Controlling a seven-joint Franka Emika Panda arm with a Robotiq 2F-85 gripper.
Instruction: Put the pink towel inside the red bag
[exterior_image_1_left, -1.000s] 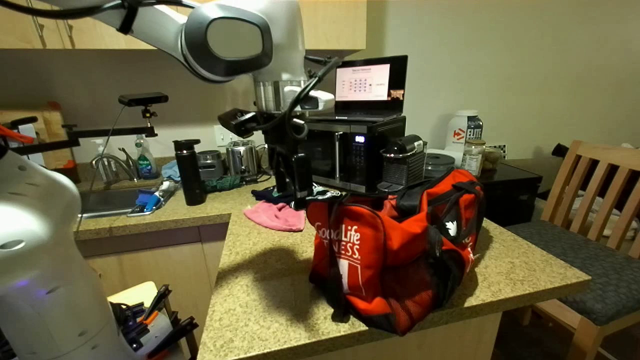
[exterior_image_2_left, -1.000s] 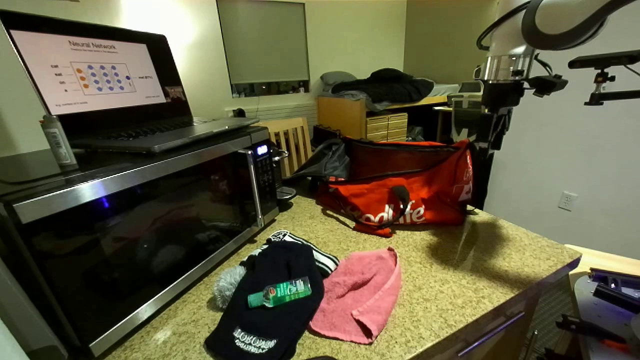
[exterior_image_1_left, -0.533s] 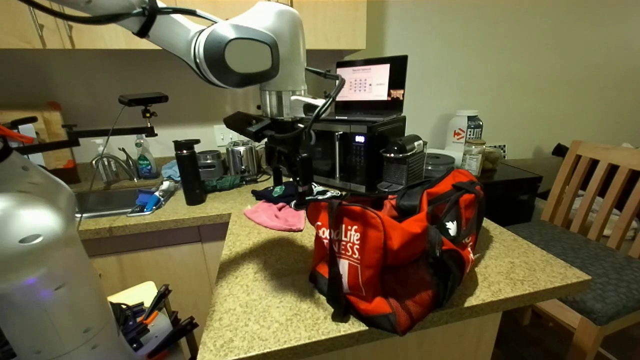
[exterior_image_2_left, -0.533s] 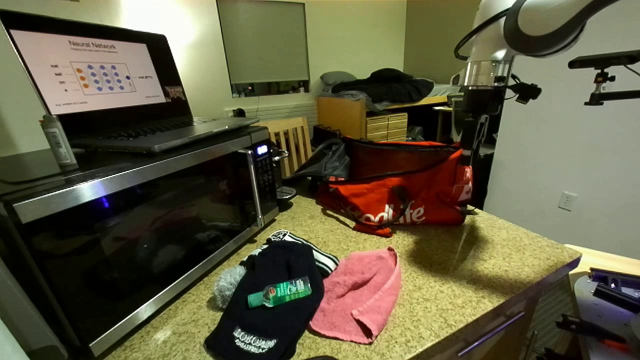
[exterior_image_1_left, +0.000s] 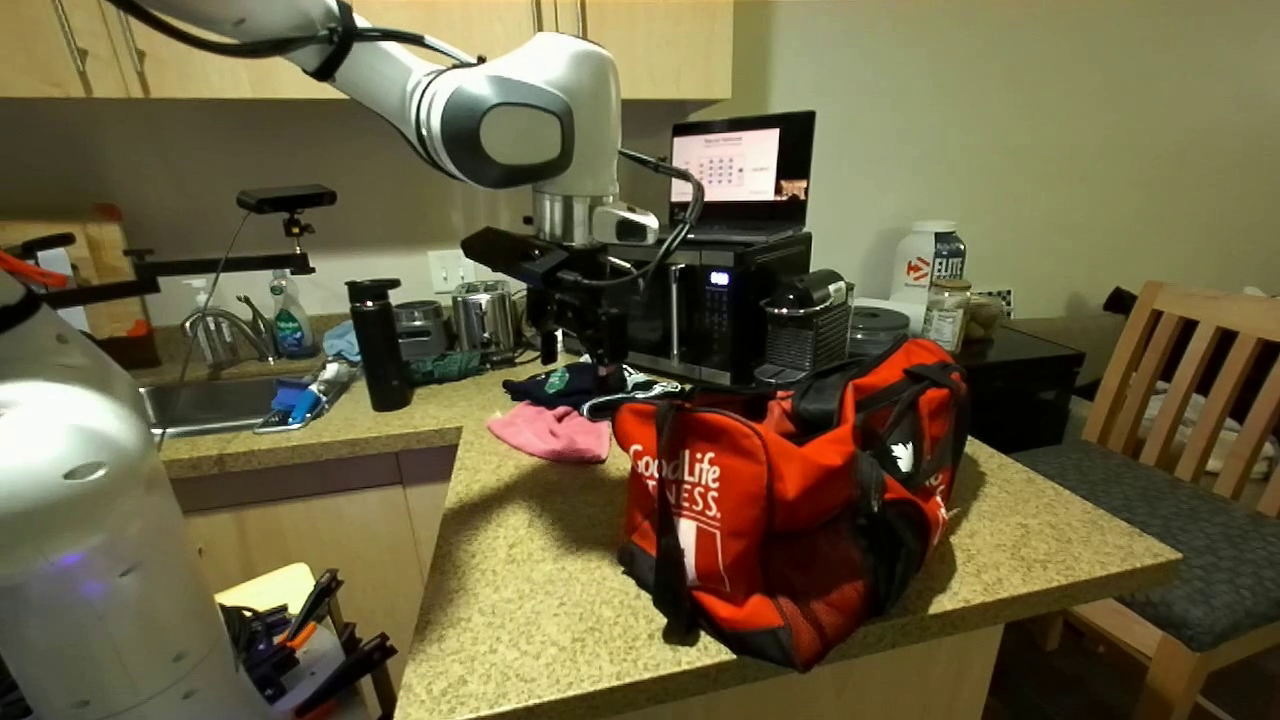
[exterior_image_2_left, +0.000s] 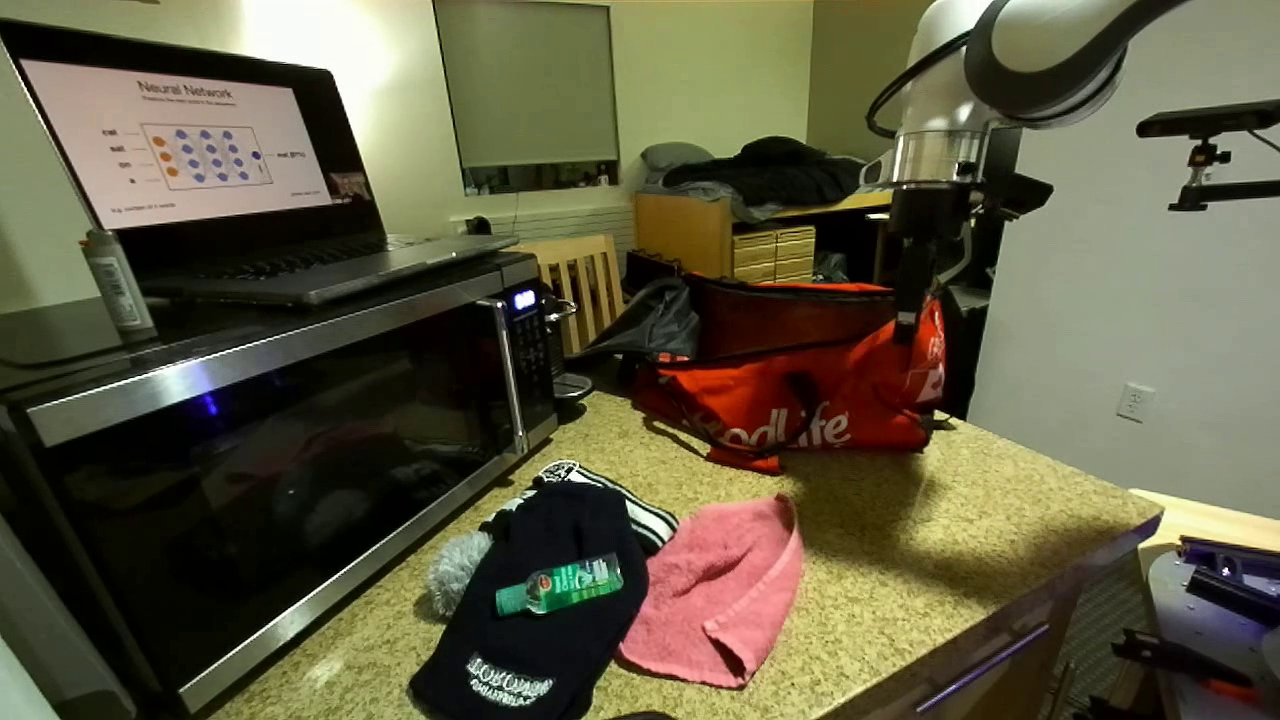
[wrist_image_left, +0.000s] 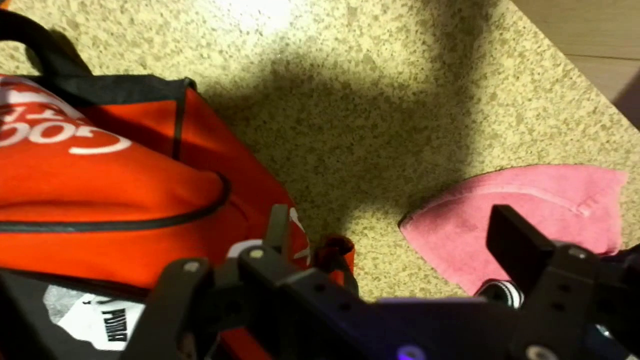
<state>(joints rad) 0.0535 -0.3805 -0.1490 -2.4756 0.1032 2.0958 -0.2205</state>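
Observation:
The pink towel lies flat and slightly creased on the counter. It also shows in an exterior view and in the wrist view. The red bag stands on the counter, its top unzipped, with the opening visible in an exterior view; it fills the left of the wrist view. My gripper is open and empty, pointing down in the air above the counter. In an exterior view the gripper overlaps the bag's end. In the wrist view its fingers span from the bag's edge to the towel.
A dark knit hat with a green sanitizer bottle on it touches the towel. A striped cloth lies behind it. A microwave with a laptop stands alongside. A black flask stands near the sink.
My arm has moved across the counter, leftward and slightly lower in the view facing the bag's long side, from beside the bag's end to overlapping it. The towel and bag have not moved.

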